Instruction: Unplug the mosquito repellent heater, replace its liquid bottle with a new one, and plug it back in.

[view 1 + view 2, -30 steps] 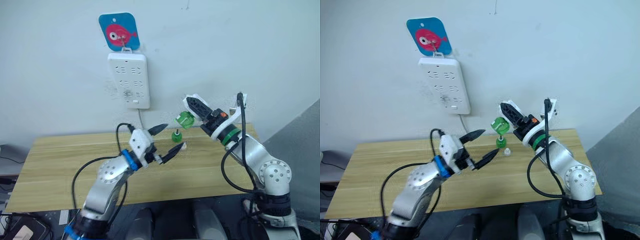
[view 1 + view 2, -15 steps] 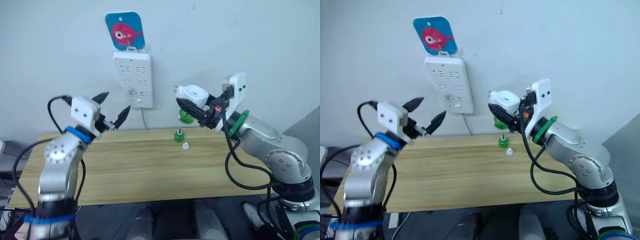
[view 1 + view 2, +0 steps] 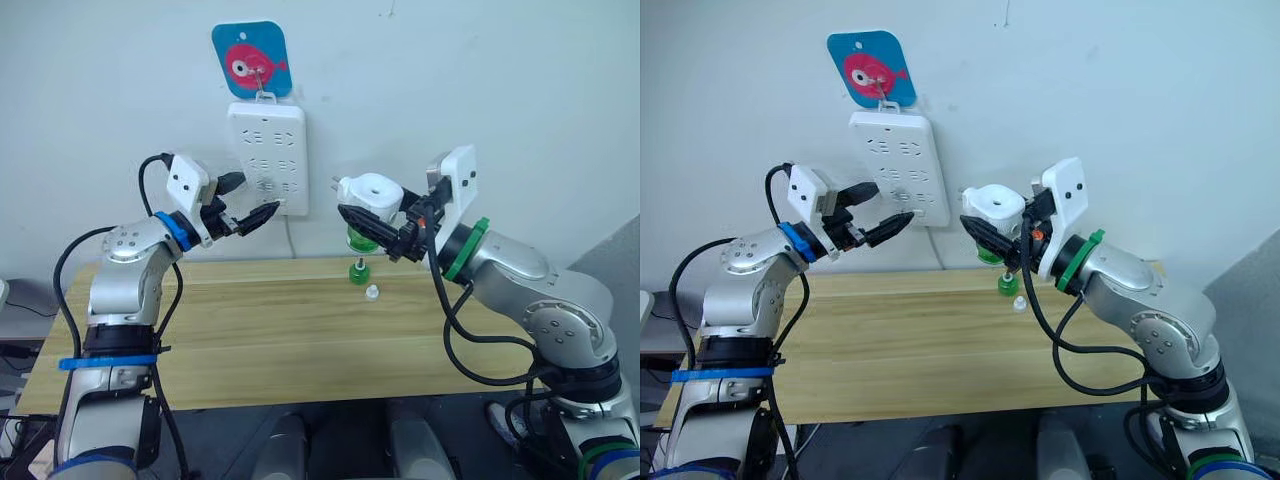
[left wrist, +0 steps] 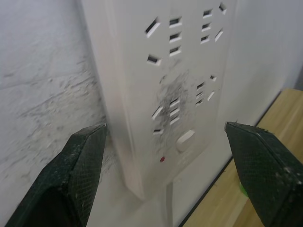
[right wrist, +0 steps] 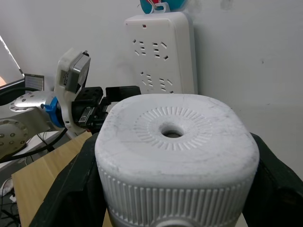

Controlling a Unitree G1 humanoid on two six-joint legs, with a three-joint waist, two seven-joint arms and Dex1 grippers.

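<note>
My right gripper (image 3: pixel 368 217) is shut on the mosquito repellent heater (image 3: pixel 369 191), a white rounded unit with a round hole in its top face (image 5: pixel 171 132), held in the air in front of the wall. A green liquid bottle (image 3: pixel 365 238) hangs under it. Black fingers (image 5: pixel 276 187) flank the heater on both sides. Another small green bottle (image 3: pixel 357 271) stands on the wooden table (image 3: pixel 250 330) with a white cap (image 3: pixel 371 292) beside it. My left gripper (image 3: pixel 252 203) is open, its fingertips (image 4: pixel 81 156) on either side of the lower part of the white power strip (image 4: pixel 175 80), apart from it.
The power strip (image 3: pixel 265 150) hangs on the wall from a blue hook plate with a pink fish (image 3: pixel 250 58), and its cord drops behind the table. The heater is to the right of the strip, with a gap between them.
My left arm has swung up and left until its open gripper is at the power strip. My right gripper has carried the heater a little left toward the strip.
</note>
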